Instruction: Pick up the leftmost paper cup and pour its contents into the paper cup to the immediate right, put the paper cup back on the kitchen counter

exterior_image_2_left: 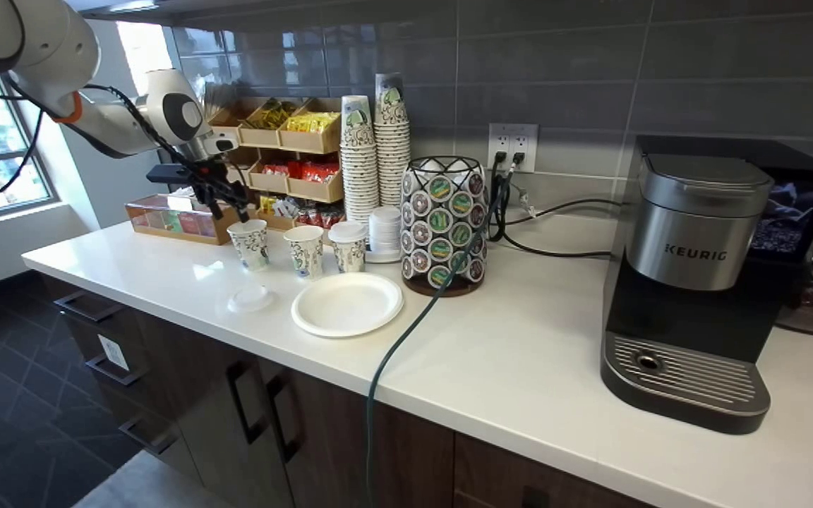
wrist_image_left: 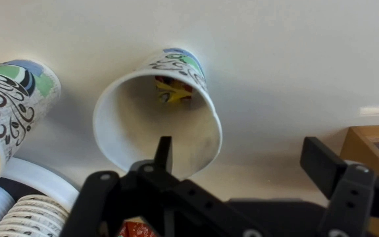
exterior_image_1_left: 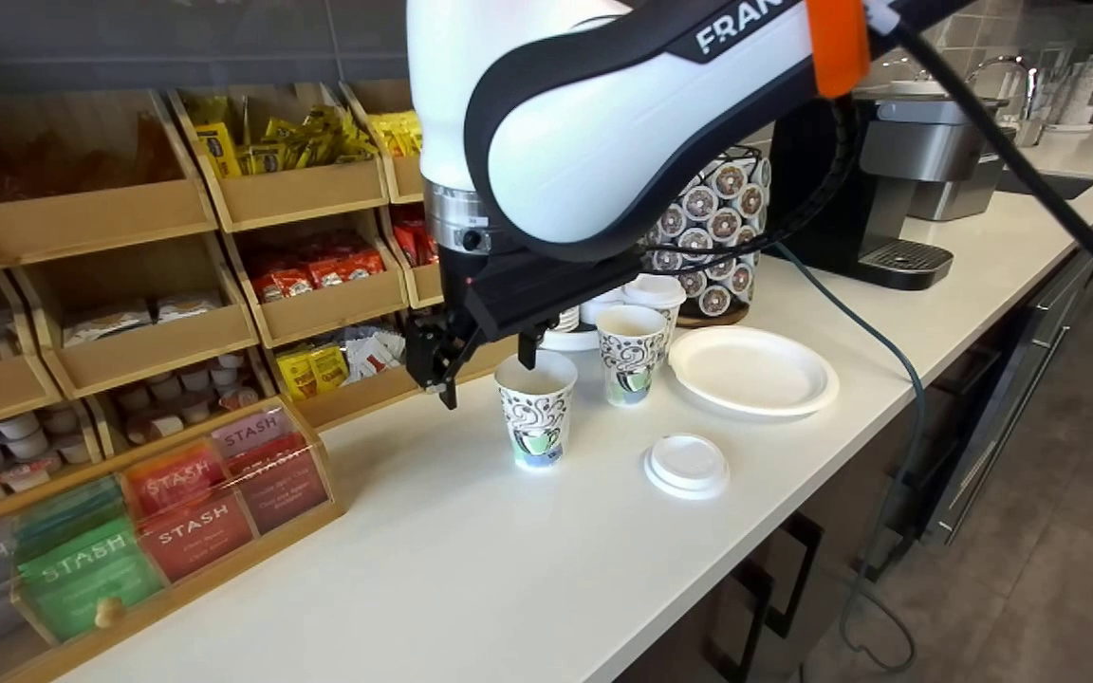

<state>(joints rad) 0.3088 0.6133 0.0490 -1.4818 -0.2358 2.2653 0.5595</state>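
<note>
The leftmost paper cup point(exterior_image_1_left: 537, 422) stands upright on the kitchen counter point(exterior_image_1_left: 395, 560) in both exterior views point(exterior_image_2_left: 251, 248). In the wrist view it point(wrist_image_left: 133, 112) holds a yellow and red packet point(wrist_image_left: 173, 91) at its bottom. The paper cup to the immediate right point(exterior_image_1_left: 629, 360) stands upright beside it, and shows at left in the wrist view point(wrist_image_left: 15, 102). My gripper point(exterior_image_1_left: 490, 378) is open and empty above the leftmost cup. In the wrist view point(wrist_image_left: 237, 141) one finger overlaps the cup's mouth and the other is outside it. I cannot tell if that finger is inside the rim.
A lid point(exterior_image_1_left: 687, 465) and a plate point(exterior_image_1_left: 753, 370) lie near the cups. A lidded cup point(exterior_image_2_left: 348, 245), tall cup stacks point(exterior_image_2_left: 359, 162) and a pod rack point(exterior_image_2_left: 443, 226) stand behind. A tea box point(exterior_image_1_left: 195, 512) and snack bins point(exterior_image_1_left: 305, 194) stand by the gripper. A cable point(exterior_image_2_left: 406, 331) crosses the counter.
</note>
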